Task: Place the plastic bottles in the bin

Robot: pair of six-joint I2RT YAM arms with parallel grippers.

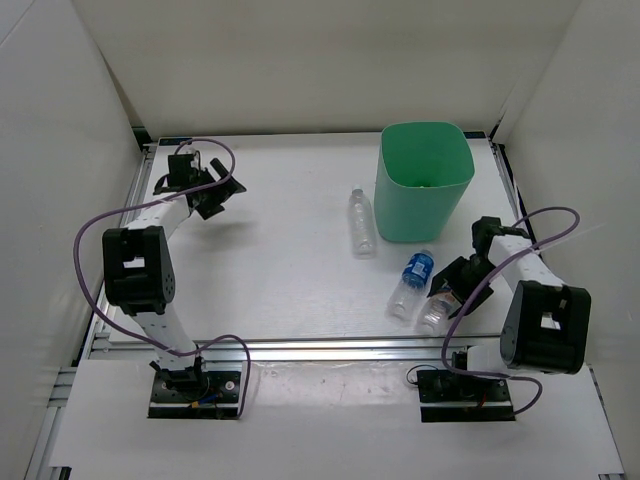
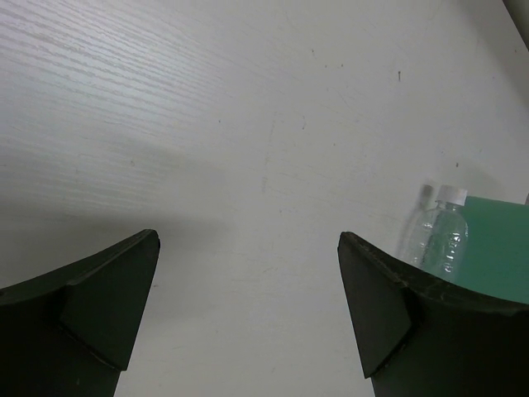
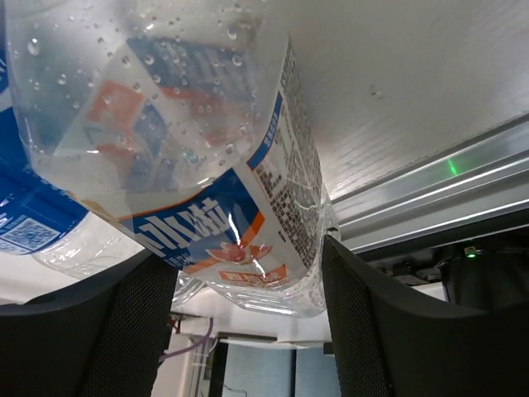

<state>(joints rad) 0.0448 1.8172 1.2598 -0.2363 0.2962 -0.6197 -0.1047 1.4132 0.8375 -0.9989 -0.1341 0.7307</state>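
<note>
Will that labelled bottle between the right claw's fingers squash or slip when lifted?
The labelled bottle looks thin-walled and holds only droplets: probably light and easily dented. Its glossy label may slip in the right gripper. Lying sideways, it could roll.

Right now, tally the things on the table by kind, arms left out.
Plain clear bottle: 1
Labelled clear bottles: 2
Mint-green bin: 1
Total: 4

Overhead looking down, wrists close, left shares bin [image 1: 420, 200]
</note>
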